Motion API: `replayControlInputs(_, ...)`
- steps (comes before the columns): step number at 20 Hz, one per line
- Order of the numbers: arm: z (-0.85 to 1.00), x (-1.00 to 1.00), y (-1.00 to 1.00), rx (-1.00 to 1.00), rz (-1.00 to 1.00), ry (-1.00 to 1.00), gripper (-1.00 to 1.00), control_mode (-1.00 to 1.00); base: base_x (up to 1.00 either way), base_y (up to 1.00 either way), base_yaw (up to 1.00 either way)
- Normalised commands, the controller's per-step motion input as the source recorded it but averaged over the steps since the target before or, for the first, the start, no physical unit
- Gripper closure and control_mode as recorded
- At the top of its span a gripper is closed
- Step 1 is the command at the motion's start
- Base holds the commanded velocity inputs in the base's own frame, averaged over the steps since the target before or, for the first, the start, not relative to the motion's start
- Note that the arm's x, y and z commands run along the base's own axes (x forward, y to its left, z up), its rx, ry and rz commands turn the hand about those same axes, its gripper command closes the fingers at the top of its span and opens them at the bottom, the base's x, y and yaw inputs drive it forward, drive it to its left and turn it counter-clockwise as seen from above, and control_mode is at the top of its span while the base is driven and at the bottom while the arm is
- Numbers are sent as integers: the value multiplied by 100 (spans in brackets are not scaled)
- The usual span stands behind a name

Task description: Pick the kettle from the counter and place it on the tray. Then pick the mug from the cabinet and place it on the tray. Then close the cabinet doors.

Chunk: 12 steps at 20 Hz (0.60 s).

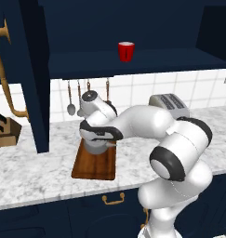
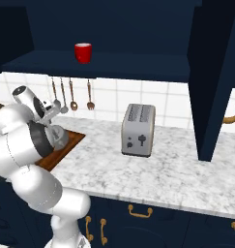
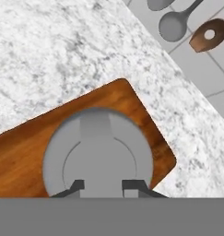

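The claw (image 3: pixel 102 185) is hanging directly over the kettle (image 3: pixel 97 154), its tips apart, with the handle's width between them; whether they are pinching the broad, flat handle or have just let go, I cannot tell. The kettle is sitting on the tray (image 3: pixel 26 147), near its far end, on the desk (image 1: pixel 35 172). Being rigid smooth metal, it is likely slipping easily, so the arched handle looks the surest hold. The red mug (image 1: pixel 126 51), light and hard, is waiting on the cabinet (image 1: pixel 179 60) shelf, best pinched across its rim.
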Motion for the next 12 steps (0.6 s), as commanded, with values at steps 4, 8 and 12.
replayControlInputs(4, -12, 0, 0, 0, 0, -8, -100, -100, 0, 0, 0)
replayControlInputs(8, -1, 0, -1, 0, -2, -8, -100, -100, 0, 0, 0)
replayControlInputs(12, 21, -1, 0, 0, -4, -9, -100, -100, 0, 0, 0)
